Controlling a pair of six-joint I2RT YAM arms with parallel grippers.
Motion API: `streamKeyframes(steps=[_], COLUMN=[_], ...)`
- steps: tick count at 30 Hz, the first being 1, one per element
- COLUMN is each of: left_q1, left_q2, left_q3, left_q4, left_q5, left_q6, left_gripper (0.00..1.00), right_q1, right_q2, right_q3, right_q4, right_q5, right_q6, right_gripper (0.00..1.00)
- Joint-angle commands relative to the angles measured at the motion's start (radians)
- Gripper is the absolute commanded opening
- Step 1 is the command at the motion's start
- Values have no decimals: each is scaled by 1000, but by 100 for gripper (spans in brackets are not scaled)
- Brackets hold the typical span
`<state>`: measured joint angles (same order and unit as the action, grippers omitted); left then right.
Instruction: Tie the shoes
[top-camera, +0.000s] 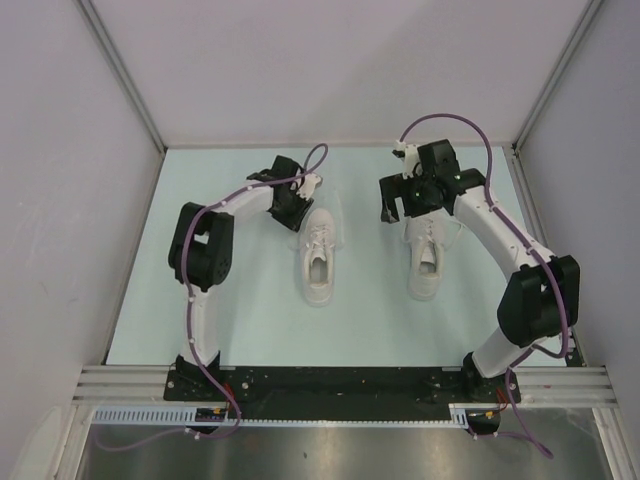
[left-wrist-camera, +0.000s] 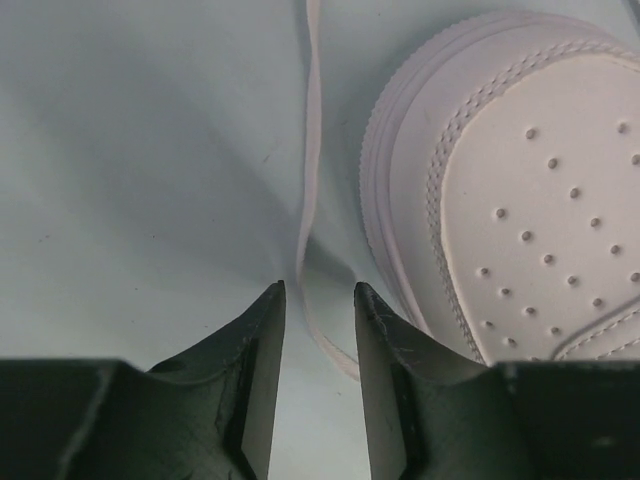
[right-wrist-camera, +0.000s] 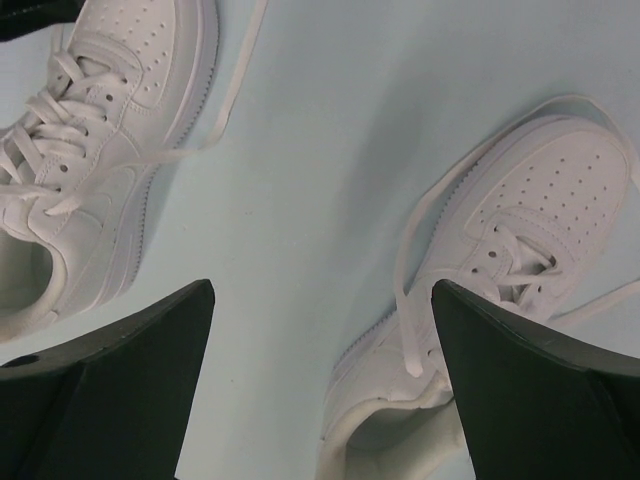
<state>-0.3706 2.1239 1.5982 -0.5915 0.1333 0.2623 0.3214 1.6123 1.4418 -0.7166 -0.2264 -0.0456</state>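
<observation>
Two white shoes lie side by side, toes pointing away from the arm bases: the left shoe (top-camera: 318, 262) and the right shoe (top-camera: 427, 262). My left gripper (top-camera: 297, 218) is low at the left shoe's toe (left-wrist-camera: 530, 200). In the left wrist view its jaws (left-wrist-camera: 318, 292) stand narrowly apart, and a loose white lace (left-wrist-camera: 312, 150) lies on the table and runs in between them without being pinched. My right gripper (top-camera: 400, 212) hovers above the right shoe's (right-wrist-camera: 540, 200) toe. Its jaws (right-wrist-camera: 320, 295) are wide open and empty, and a lace end (right-wrist-camera: 413, 365) hangs beside the shoe's collar.
The pale blue table mat (top-camera: 240, 320) is enclosed by white walls on aluminium posts (top-camera: 120, 70) at left, back and right. A black base rail (top-camera: 330, 385) runs along the near edge. Purple cables (top-camera: 450, 122) loop over both arms.
</observation>
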Motion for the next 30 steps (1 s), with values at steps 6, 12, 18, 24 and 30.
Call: streamKeyframes(steps=[6, 12, 18, 24, 30], left_q1=[-19, 24, 47, 56, 59], left_q2=[-28, -270, -587, -821, -923], left_q3=[-38, -217, -457, -642, -696], left_q4=[15, 82, 196, 283, 285], left_q5=[-49, 54, 138, 196, 184], left_q6=[-11, -67, -127, -173, -181], left_gripper=[3, 0, 0, 0, 0], right_q1=[36, 85, 140, 200, 240], right_q2=[70, 161, 319, 478, 589], right_q3=[9, 17, 127, 290, 402], right_q4=[195, 315, 335, 313, 301], right_q5=[47, 108, 215, 300, 311], right_q6=[96, 127, 135, 139, 154], right_gripper=[93, 79, 63, 54, 52])
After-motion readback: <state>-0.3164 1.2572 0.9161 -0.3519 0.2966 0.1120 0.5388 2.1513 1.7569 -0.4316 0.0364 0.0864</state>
